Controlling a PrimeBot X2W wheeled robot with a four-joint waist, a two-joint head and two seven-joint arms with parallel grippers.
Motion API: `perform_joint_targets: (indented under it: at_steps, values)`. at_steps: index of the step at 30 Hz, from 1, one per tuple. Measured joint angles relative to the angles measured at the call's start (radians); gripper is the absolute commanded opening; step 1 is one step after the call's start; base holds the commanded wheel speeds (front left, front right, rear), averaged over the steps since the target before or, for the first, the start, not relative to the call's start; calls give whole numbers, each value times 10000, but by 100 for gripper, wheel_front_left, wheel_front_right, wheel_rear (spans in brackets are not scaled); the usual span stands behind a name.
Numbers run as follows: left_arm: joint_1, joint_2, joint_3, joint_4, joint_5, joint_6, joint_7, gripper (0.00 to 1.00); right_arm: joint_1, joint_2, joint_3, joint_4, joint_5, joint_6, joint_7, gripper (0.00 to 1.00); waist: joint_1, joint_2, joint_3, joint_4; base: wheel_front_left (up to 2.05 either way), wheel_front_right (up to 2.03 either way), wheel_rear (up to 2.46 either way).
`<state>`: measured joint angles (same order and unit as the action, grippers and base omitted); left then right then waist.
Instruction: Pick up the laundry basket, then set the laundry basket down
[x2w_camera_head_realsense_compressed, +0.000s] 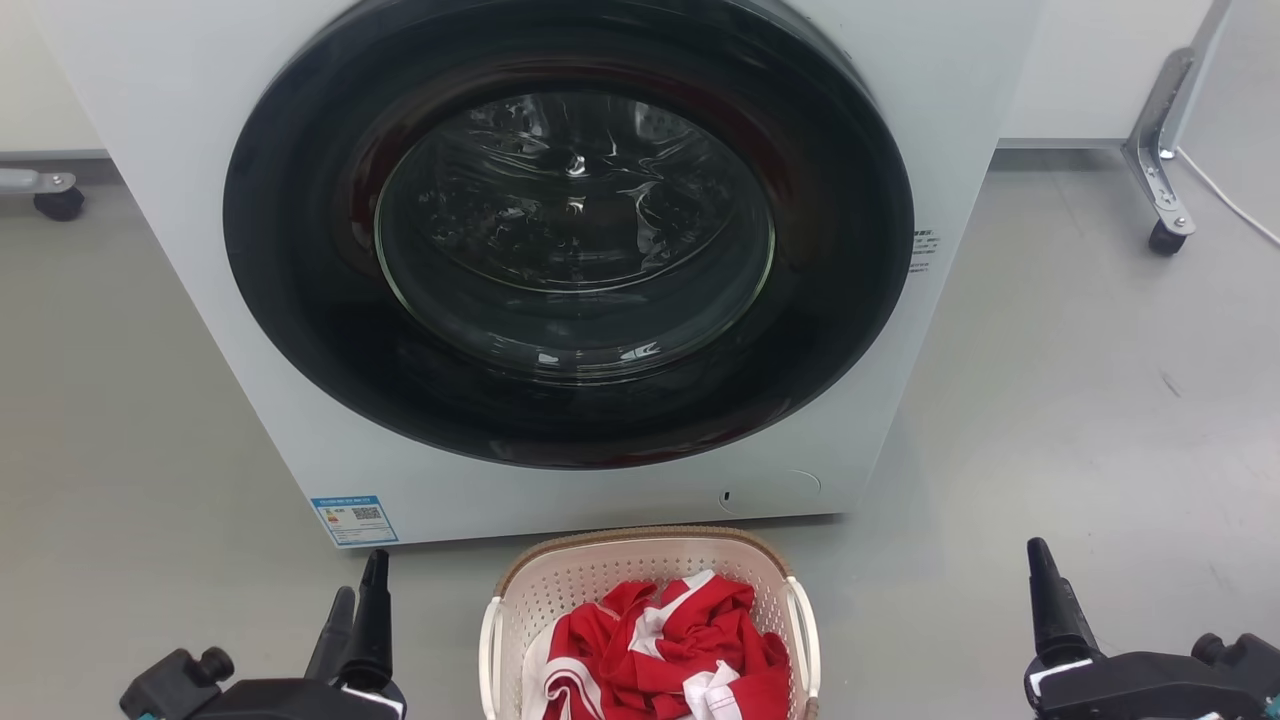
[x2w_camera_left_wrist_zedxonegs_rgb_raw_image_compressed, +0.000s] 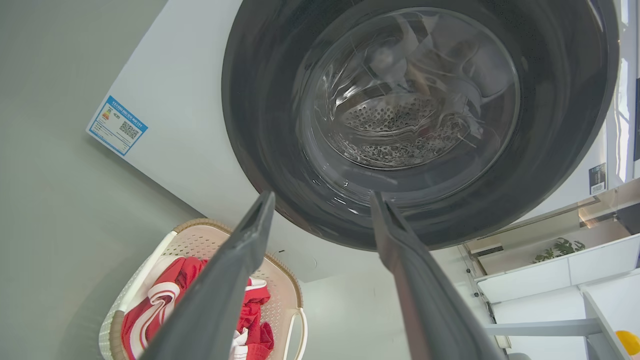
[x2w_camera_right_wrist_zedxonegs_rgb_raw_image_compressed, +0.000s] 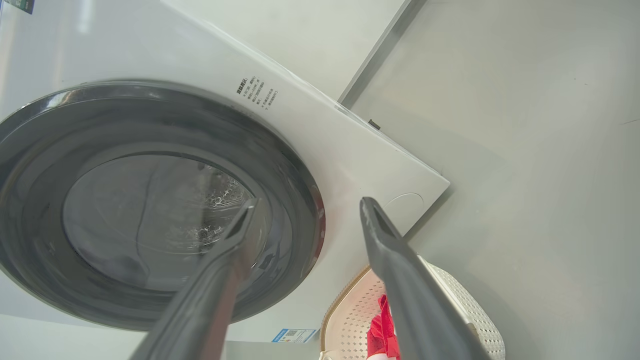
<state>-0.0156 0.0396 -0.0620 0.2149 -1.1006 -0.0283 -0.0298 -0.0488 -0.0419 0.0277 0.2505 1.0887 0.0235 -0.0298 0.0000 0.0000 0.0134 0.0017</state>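
Grey floor (x2w_camera_head_realsense_compressed: 1080, 400), white washing machine (x2w_camera_head_realsense_compressed: 560, 500), castered frame (x2w_camera_head_realsense_compressed: 1160, 140)

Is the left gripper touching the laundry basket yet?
Apart. The head view shows a strip of bare floor between the left gripper and the white side handle of the laundry basket.

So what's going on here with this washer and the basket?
A two-armed robot faces a washing machine with its door shut. A laundry basket holding red and white clothes sits on the floor before it. The left pincer and right pincer hang open either side of the basket, touching nothing.
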Motion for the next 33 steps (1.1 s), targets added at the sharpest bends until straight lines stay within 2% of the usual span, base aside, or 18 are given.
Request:
perform_joint_targets:
  at_steps: [13,33]
  values:
    - [0,286,-757,-403,3210,374,-518,100,-20,-209,846,-242,-2721,-337,-520,100,1,0,93,37,0,0,0]
    - [17,299,-1277,-972,6470,826,-1220,100,-36,-244,1501,-773,-5668,-828,-1225,100,0,0,163,51,0,0,0]
